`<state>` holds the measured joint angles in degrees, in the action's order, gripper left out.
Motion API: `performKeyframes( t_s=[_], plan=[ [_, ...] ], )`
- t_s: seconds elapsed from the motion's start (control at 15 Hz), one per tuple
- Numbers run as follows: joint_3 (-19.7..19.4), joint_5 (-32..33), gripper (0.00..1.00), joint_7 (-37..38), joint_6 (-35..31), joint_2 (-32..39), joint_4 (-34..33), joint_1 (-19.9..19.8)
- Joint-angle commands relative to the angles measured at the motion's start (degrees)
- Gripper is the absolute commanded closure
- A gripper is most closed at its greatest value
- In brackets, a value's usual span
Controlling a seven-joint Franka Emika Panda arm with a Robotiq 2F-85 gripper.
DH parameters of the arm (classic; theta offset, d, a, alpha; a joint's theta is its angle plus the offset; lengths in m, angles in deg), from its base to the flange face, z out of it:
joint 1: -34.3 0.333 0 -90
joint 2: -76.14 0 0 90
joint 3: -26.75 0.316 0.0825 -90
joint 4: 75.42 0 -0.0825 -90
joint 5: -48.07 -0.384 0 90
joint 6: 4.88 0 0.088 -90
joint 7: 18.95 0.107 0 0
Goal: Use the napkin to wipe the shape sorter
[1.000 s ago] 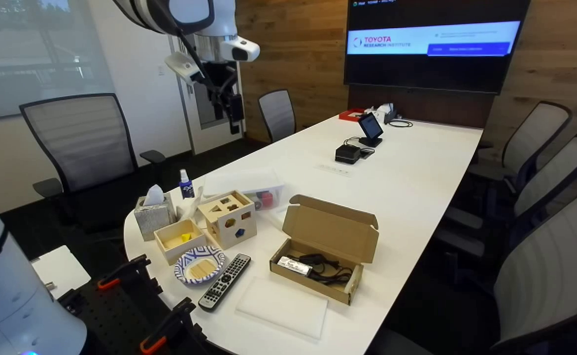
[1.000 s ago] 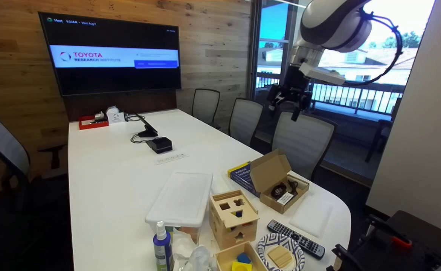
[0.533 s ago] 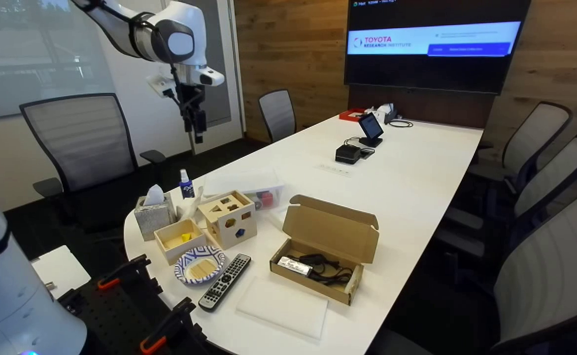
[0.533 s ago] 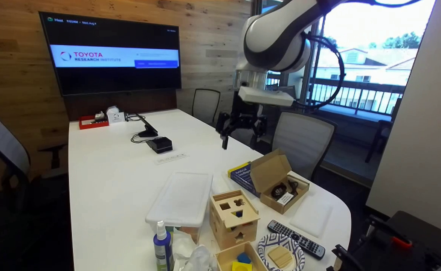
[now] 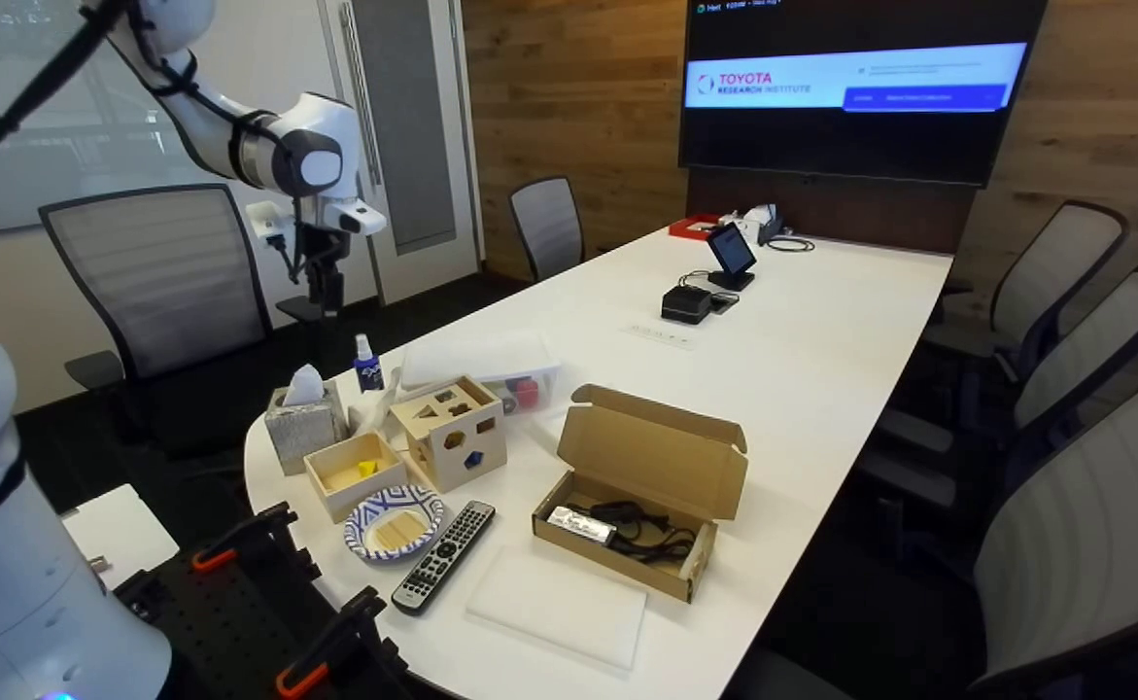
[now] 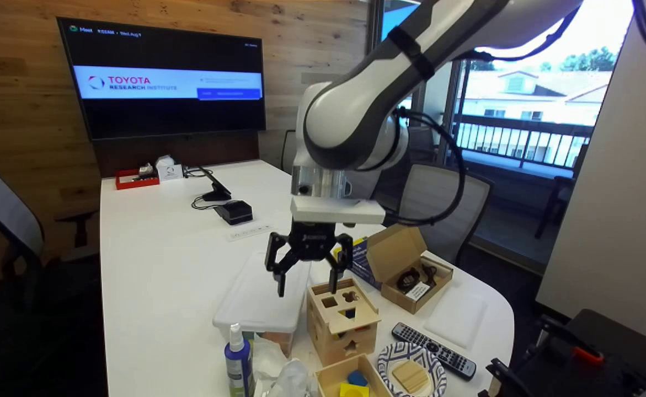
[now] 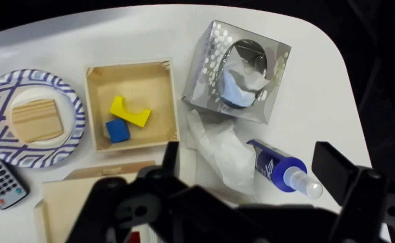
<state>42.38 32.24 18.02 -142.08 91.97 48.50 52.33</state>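
Observation:
The napkin [image 7: 229,158] is a crumpled white tissue on the table, between the tissue box and the spray bottle. It also shows in an exterior view [image 5: 371,413]. The shape sorter [image 5: 457,442] is a light-wood cube with shaped holes, standing upright beside it. It shows in an exterior view [image 6: 342,320] and partly in the wrist view [image 7: 69,206], where the gripper covers much of it. My gripper [image 6: 307,288] is wide open and empty, in the air above the table. In the wrist view its fingers [image 7: 249,157] frame the napkin and the bottle from above, touching neither.
A blue spray bottle [image 7: 281,170] stands close to the napkin. A tissue box [image 7: 202,74] and a low wooden tray [image 7: 133,79] with blocks are near. A lidded plastic bin [image 6: 267,292], patterned bowl [image 5: 364,535], remote [image 5: 444,556] and open cardboard box [image 5: 656,447] surround the sorter.
The arm has swung toward the napkin and spray bottle, and the gripper has come down. It stays open. The objects on the table have not moved.

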Motion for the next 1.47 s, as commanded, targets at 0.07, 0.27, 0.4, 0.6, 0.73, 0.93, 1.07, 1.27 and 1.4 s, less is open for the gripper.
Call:
performKeyframes(
  t_s=[0.07,0.27,0.4,0.6,0.73,0.93,1.07,1.27,1.4],
  plan=[
    [0.36,-3.46,0.00,3.08,-7.47,9.48,-3.61,3.76],
    [-0.78,-3.17,0.00,6.80,-10.03,13.48,-4.70,6.18],
    [-1.34,-2.76,0.00,8.65,-10.19,15.21,-5.35,7.14],
    [-2.05,-2.32,0.00,10.31,-9.37,16.37,-5.85,7.78],
    [-2.31,-2.05,0.00,10.47,-9.21,16.64,-5.98,7.74],
    [-2.50,-2.24,0.34,9.63,-8.73,16.98,-6.20,7.08],
    [-2.71,-2.21,0.51,9.56,-8.99,16.90,-5.97,7.00],
    [-2.07,-2.72,0.73,7.92,-9.33,17.38,-6.23,6.18],
    [-1.48,-3.35,0.88,6.89,-9.72,17.68,-6.30,5.64]
  ],
)
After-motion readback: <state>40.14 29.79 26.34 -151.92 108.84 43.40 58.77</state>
